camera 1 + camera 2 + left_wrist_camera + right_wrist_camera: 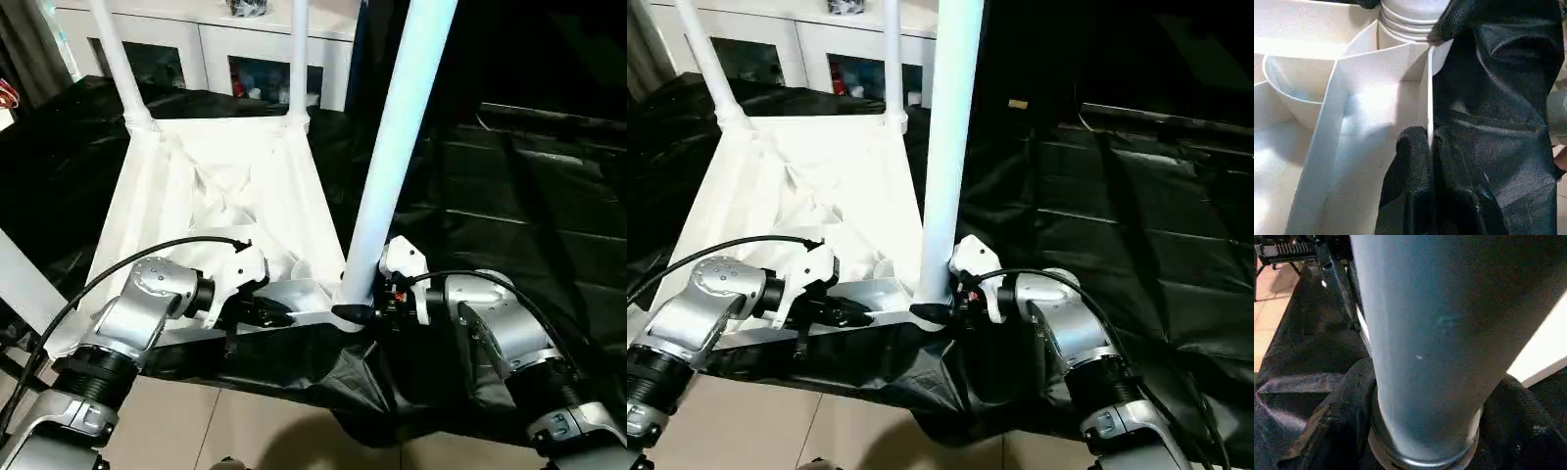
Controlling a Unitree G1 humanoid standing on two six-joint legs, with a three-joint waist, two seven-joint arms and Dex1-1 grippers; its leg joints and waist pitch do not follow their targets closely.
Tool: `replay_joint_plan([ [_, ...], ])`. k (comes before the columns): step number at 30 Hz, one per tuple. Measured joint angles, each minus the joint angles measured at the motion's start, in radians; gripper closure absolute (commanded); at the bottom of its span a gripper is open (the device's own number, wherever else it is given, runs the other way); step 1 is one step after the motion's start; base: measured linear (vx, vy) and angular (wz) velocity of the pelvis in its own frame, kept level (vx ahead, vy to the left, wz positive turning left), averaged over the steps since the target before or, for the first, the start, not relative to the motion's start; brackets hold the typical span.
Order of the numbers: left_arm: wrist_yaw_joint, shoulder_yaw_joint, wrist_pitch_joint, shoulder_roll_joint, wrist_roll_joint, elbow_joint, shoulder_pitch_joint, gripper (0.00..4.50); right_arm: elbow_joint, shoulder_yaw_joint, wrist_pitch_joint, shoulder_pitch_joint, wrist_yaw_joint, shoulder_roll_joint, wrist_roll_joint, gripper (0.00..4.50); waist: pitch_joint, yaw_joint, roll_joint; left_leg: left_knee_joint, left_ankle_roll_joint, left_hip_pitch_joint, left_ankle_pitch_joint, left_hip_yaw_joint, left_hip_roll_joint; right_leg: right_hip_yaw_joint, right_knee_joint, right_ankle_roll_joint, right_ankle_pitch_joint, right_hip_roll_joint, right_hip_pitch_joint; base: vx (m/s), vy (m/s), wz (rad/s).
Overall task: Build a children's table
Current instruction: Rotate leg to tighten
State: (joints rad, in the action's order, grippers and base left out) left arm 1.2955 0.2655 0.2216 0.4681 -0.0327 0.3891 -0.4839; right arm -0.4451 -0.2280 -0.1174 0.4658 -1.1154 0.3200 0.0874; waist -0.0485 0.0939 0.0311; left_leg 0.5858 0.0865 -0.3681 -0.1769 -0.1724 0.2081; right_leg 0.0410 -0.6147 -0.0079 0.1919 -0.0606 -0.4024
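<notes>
The children's table lies upside down on black cloth, its ribbed white underside [196, 186] facing up. Two white legs [118, 59] [299, 49] stand in the far corner sockets. A third leg [392, 147] stands upright in the near right socket. My right gripper [1425, 435] is shut around that leg's base, one black finger [1332, 421] pressing on each side. My left gripper [1429, 142] is shut on the thin near rim of the top [1400, 78], just left of that socket. In the left eye view the left gripper [284, 315] sits at the near edge.
A white tube [20, 279] crosses the left edge of the left eye view. A white cabinet with glass doors [206, 49] stands behind the table. Black cloth [509, 196] covers the surface to the right. Tiled floor [265, 421] shows below the near edge.
</notes>
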Motion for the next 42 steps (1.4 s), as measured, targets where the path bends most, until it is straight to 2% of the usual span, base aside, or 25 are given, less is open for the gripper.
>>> replay_joint_plan([
  [2, -0.022, 0.000, -0.002, -0.011, 0.011, 0.003, -0.001, 4.50, -0.009, 0.004, 0.000, -0.001, 0.019, -0.005, -0.001, 1.78, 0.000, 0.001, 0.000, 0.000, 0.000, 0.001, 0.000, 0.000, 0.000, 0.000, -0.001, 0.000, 0.000, 0.000, 0.000, 0.000, 0.000, 0.00],
  [9, -0.319, -0.018, 0.047, -0.173, 0.090, 0.125, -0.083, 4.50, -0.152, 0.130, -0.034, 0.046, 0.482, -0.169, -0.052, 1.78, 0.001, -0.007, 0.000, 0.000, 0.000, 0.006, 0.000, 0.000, -0.001, -0.001, -0.002, 0.001, -0.003, -0.001, 0.003, 0.000, 0.000, 0.00],
  [15, -0.430, -0.025, 0.086, -0.249, 0.125, 0.151, -0.108, 4.50, -0.199, 0.181, -0.050, 0.080, 0.692, -0.246, -0.080, 1.78, 0.002, -0.007, -0.002, -0.001, 0.000, 0.007, 0.000, 0.000, -0.001, -0.001, -0.001, 0.002, -0.003, -0.001, 0.004, 0.000, 0.000, 0.00],
  [17, -0.437, -0.026, 0.086, -0.257, 0.132, 0.155, -0.110, 4.50, -0.203, 0.185, -0.049, 0.083, 0.712, -0.255, -0.085, 1.23, 0.004, -0.006, -0.004, -0.001, 0.000, 0.007, 0.000, 0.000, -0.001, -0.001, -0.001, 0.002, -0.002, -0.001, 0.004, 0.000, 0.000, 0.00],
  [20, -0.437, -0.026, 0.083, -0.258, 0.133, 0.155, -0.110, 4.50, -0.201, 0.186, -0.050, 0.083, 0.708, -0.256, -0.084, 1.06, 0.005, -0.006, -0.006, -0.001, 0.000, 0.006, 0.000, 0.000, -0.001, -0.001, -0.001, 0.002, -0.002, -0.001, 0.004, 0.000, 0.000, 0.00],
  [24, -0.421, -0.026, 0.069, -0.251, 0.133, 0.151, -0.107, 4.50, -0.195, 0.177, -0.047, 0.082, 0.654, -0.235, -0.086, 0.57, 0.005, -0.006, -0.009, -0.001, 0.000, 0.004, 0.000, 0.000, -0.001, -0.001, 0.000, 0.002, -0.003, -0.001, 0.002, 0.000, 0.000, 0.00],
  [26, -0.391, -0.026, 0.055, -0.234, 0.130, 0.139, -0.097, 4.50, -0.181, 0.162, -0.045, 0.077, 0.595, -0.217, -0.085, 0.57, 0.005, -0.007, -0.009, -0.002, 0.000, 0.004, 0.000, 0.000, -0.001, -0.001, 0.000, 0.000, -0.004, -0.001, 0.002, 0.000, 0.000, 0.00],
  [30, -0.278, -0.025, 0.033, -0.175, 0.101, 0.102, -0.069, 4.50, -0.111, 0.125, -0.044, 0.037, 0.366, -0.125, -0.045, 0.57, 0.004, -0.006, -0.013, -0.003, 0.000, 0.002, 0.000, 0.000, -0.001, 0.000, 0.000, 0.001, -0.003, 0.000, 0.000, 0.000, 0.000, 0.00],
  [33, -0.194, -0.019, 0.010, -0.141, 0.081, 0.076, -0.051, 4.50, -0.070, 0.090, -0.024, 0.029, 0.239, -0.080, -0.031, 0.57, 0.004, 0.001, -0.015, -0.002, 0.000, 0.001, 0.000, 0.000, 0.000, 0.000, 0.001, 0.000, -0.002, 0.000, 0.000, 0.000, 0.000, 0.00],
  [39, -0.094, -0.014, -0.006, -0.088, 0.047, 0.064, -0.034, 4.50, -0.027, 0.042, -0.018, 0.011, 0.073, -0.010, -0.014, 0.57, 0.004, 0.000, -0.015, 0.000, 0.000, 0.000, 0.000, 0.000, 0.000, 0.000, 0.001, 0.000, -0.002, -0.001, 0.001, 0.000, 0.000, 0.00],
  [42, -0.060, -0.014, -0.006, -0.064, 0.034, 0.039, -0.016, 4.50, -0.019, 0.025, -0.006, 0.007, 0.027, 0.006, -0.013, 0.89, 0.004, -0.002, -0.014, -0.001, 0.000, 0.001, 0.000, 0.000, 0.000, 0.000, 0.001, 0.001, -0.002, 0.000, 0.000, 0.000, 0.000, 0.00],
])
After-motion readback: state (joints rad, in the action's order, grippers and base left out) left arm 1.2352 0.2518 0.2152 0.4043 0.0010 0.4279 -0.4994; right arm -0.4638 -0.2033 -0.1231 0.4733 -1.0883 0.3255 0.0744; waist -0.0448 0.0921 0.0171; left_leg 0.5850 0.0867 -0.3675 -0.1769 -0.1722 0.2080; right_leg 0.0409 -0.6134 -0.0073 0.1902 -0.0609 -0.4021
